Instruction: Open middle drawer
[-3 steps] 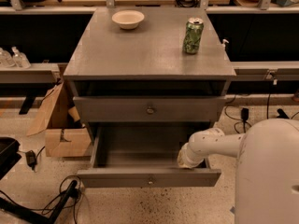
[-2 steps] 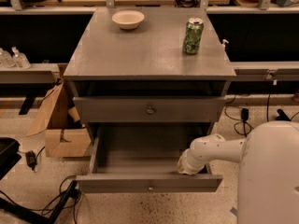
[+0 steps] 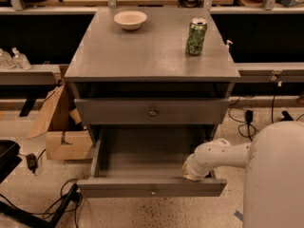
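One wide grey wooden middle drawer (image 3: 142,153) is standing open | gripper (image 3: 192,175) is sitting inside its front-right corner, grip state impossible to tell | risk: snagging the drawer front when lifting out.

One camera, raised and apparently mounted on the robot itself, looks steeply down at the front of the grey cabinet (image 3: 142,51) from close range. The robot's white body (image 3: 275,175) fills the lower right, its gripper (image 3: 192,173) inside the open middle drawer (image 3: 142,151), at the right front corner.

Cabinet (image 3: 142,56): bowl (image 3: 130,19), can (image 3: 196,36); gripper (image 3: 191,174) in drawer (image 3: 142,152)
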